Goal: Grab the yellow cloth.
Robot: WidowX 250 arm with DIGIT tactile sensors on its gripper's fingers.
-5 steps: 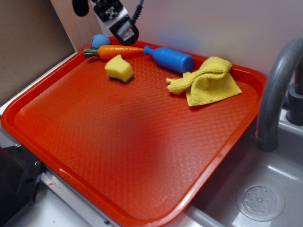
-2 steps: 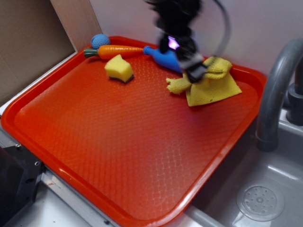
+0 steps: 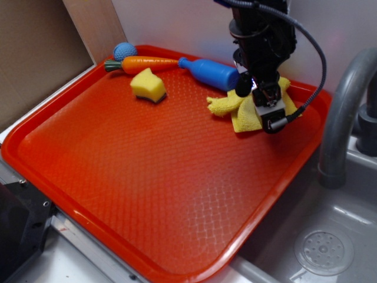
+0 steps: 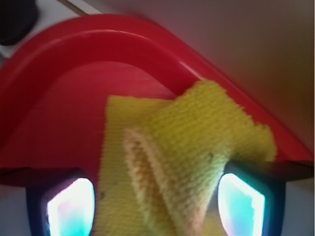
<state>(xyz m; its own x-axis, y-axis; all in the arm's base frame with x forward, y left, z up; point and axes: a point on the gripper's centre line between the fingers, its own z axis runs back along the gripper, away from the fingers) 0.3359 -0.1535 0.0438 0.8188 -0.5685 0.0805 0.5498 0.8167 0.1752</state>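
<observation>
The gripper (image 3: pixel 266 101) hangs over the yellow cloth (image 3: pixel 244 109) with its jaws spread wide; in the wrist view a raised fold of the cloth (image 4: pixel 182 162) sits between the two fingers (image 4: pixel 69 206), which grip nothing yet. The cloth lies crumpled near the far right corner of the red tray (image 3: pixel 147 177). A second ago the gripper was above the tray's far left corner, over the carrot (image 3: pixel 144 63); since then it has swung across to the cloth, which has not shifted.
</observation>
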